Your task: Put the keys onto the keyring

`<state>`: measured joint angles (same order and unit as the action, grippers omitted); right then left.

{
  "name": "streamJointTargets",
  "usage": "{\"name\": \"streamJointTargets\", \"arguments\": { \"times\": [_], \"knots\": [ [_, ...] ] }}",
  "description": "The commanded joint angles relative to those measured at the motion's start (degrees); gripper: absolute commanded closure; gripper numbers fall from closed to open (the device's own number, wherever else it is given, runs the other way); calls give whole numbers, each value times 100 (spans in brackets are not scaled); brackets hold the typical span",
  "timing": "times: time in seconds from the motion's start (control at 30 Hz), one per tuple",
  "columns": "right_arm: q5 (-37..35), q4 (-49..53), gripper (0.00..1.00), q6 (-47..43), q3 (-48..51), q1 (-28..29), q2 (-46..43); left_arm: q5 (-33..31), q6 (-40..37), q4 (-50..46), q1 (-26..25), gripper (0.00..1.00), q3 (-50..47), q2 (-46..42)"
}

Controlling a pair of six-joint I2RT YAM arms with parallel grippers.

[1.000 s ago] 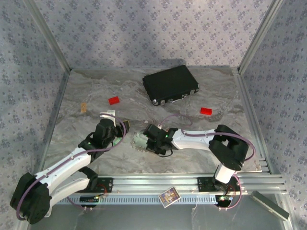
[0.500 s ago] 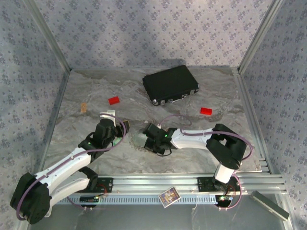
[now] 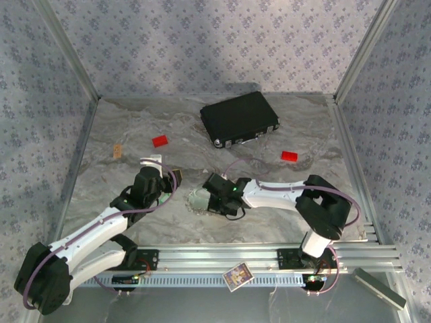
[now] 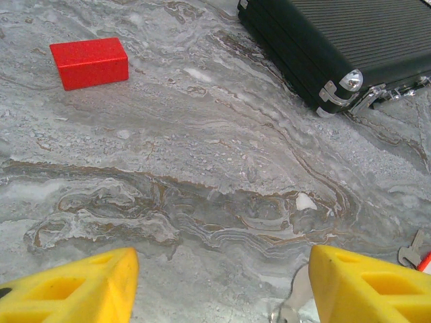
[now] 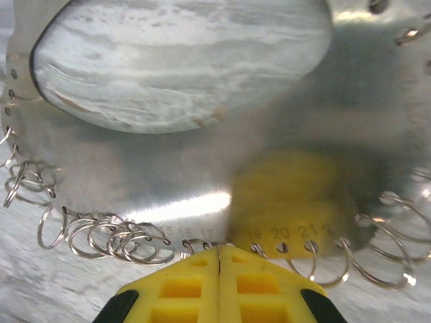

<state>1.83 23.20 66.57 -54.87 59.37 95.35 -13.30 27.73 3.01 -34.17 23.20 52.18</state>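
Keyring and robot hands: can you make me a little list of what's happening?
keyring: flat on the table, little rings along its edge
right gripper: shut, tips at the keyring's rim
left gripper: open, empty, over bare table
key: on the table near the left gripper
black case: closed, farther back

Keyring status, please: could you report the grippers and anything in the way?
Left gripper open, one key beside it. Right gripper shut at keyring rim, grip unconfirmed. Black case, red block well back, not obstructing.
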Motion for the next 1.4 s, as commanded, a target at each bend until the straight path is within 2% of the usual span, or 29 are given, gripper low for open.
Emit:
{"name": "streamJointTargets", "arguments": {
  "times": [0.0,0.23,0.83,1.2,1.37],
  "knots": [
    [-425,1089,100,-799,-284,-19,-260,-7,-4,7,24,33,95,-19],
    [-785,2069,100,-1578,-715,47,-230,28,22,33,16,33,132,68],
    [-1020,2303,100,-2155,-1526,429,493,90,5,42,22,33,196,215],
    [-801,2115,100,-1997,-1098,322,471,109,22,-2,20,33,174,161],
    [-796,2109,81,-2020,-1095,294,365,126,4,-19,18,33,176,155]
  ]
}}
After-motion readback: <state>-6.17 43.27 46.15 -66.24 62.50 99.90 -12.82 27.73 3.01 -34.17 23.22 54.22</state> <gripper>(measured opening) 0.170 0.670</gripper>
